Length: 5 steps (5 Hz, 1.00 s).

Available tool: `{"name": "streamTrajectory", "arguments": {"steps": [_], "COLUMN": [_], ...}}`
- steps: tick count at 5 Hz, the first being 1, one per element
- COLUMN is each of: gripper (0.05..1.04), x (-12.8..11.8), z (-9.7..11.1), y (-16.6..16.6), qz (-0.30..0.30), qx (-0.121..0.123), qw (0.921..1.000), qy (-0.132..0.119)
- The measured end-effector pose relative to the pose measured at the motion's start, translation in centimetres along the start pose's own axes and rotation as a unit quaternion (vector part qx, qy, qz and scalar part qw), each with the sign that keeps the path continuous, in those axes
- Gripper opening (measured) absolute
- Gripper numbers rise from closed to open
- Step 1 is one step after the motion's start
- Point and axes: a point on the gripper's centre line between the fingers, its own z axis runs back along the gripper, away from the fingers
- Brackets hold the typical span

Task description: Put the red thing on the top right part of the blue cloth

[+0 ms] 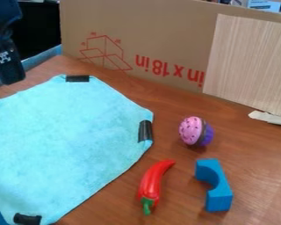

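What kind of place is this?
It looks like a robot's test table, maybe in a lab: a robot arm is at the upper left, cardboard stands up like a wall, and a toy pepper lies beside a blue cloth.

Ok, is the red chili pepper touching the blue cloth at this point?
Apart: the camera view shows a strip of brown tabletop between the pepper and the cloth's slanting lower right edge.

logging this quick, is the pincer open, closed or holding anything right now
Pincer, upper left: open or closed cannot be told; the red pepper lies on the table, not in its grip.
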Motion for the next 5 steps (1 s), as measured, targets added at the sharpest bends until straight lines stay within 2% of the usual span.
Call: {"name": "streamTrajectory", "arguments": {"steps": [1,2,3,4,5], "gripper": [0.999,0.999,0.999,0.999,0.999], "x": [-0.1,0.7,1.3,2.3,3.4], "z": [-0.7,-2.2,-3.2,-4.2,-5.3], "y": [-0.3,-3.9,-6.4,-8.8,-11.0], "qz": [0.005,0.047,0.079,0.108,0.137], "qx": [-0.013,-0.055,-0.073,-0.078,-0.055], "qw": [0.9999,0.9974,0.9942,0.9908,0.9879], "qy": [0.004,0.003,0.000,-0.024,-0.048]}}
